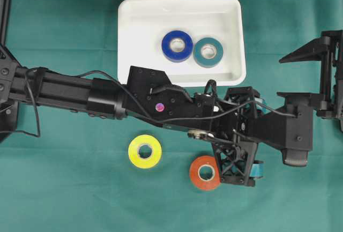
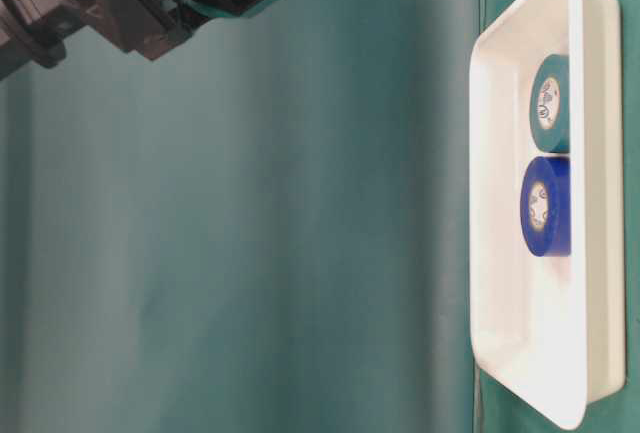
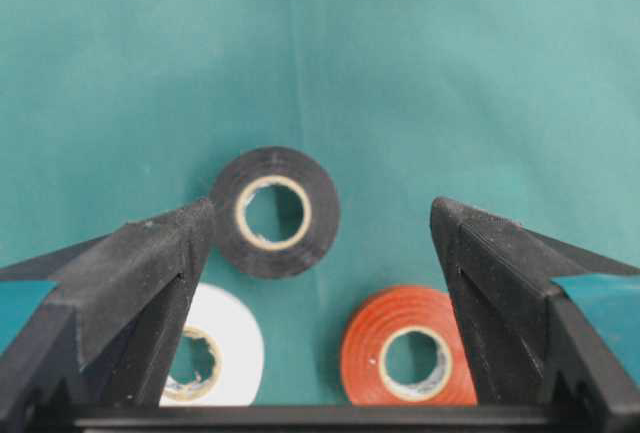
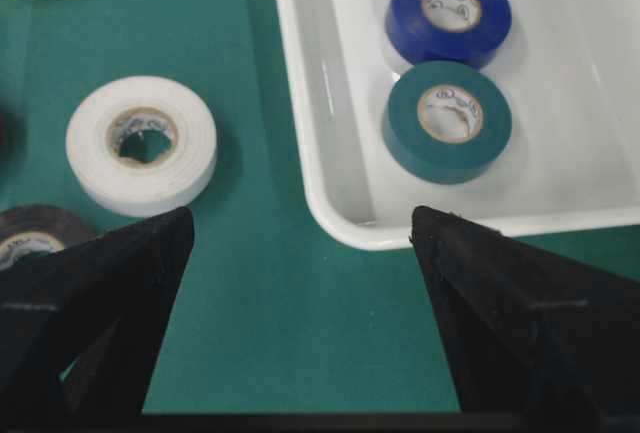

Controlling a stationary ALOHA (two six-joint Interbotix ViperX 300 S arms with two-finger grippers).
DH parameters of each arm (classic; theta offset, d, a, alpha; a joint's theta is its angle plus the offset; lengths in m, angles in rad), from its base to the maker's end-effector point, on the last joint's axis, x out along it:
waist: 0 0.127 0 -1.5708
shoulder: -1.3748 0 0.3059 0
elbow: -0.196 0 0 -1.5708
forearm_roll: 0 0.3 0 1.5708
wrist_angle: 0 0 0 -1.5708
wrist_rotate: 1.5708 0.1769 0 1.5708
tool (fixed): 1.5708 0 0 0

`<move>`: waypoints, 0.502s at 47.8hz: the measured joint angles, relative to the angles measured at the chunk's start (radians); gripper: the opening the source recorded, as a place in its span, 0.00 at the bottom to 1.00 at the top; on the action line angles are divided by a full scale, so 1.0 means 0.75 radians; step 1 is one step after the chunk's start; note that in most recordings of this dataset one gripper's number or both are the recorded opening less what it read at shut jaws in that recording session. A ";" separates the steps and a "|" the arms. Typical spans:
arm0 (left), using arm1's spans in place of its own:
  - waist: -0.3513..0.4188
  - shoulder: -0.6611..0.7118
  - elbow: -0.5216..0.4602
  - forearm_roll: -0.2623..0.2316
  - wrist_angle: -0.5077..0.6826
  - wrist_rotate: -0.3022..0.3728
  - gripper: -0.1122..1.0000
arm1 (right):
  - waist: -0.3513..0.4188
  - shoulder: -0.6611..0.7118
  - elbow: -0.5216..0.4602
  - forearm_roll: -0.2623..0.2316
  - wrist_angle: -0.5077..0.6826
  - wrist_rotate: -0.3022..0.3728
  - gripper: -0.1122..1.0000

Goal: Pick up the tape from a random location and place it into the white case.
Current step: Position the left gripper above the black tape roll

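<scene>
The white case (image 1: 134, 55) (image 4: 330, 173) (image 2: 500, 353) holds a blue tape roll (image 1: 177, 45) (image 4: 448, 13) and a teal roll (image 1: 208, 52) (image 4: 447, 121). Loose on the green cloth lie a yellow roll (image 1: 144, 150), an orange roll (image 1: 205, 172) (image 3: 408, 348), a white roll (image 3: 215, 353) (image 4: 142, 143) and a black roll (image 3: 275, 211) (image 4: 30, 228). My left gripper (image 1: 254, 135) (image 3: 322, 213) hangs open above the cloth, holding nothing. The black roll lies just ahead by its left fingertip, and the white and orange rolls lie on either side nearer in. My right gripper (image 1: 286, 76) (image 4: 302, 215) is open and empty near the case's corner.
In the overhead view the left arm (image 1: 80, 95) stretches across the middle and hides the white and black rolls. The right arm (image 1: 329, 76) stands at the right edge. Green cloth covers the table.
</scene>
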 measured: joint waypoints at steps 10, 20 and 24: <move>0.000 0.000 0.002 0.000 0.000 0.002 0.87 | 0.000 0.002 0.000 0.000 0.002 0.000 0.88; 0.000 0.000 0.022 0.000 -0.018 0.000 0.87 | 0.000 0.000 0.002 0.002 0.002 0.000 0.88; 0.000 0.010 0.047 0.000 -0.049 0.000 0.87 | 0.000 0.000 0.000 0.000 0.002 0.000 0.88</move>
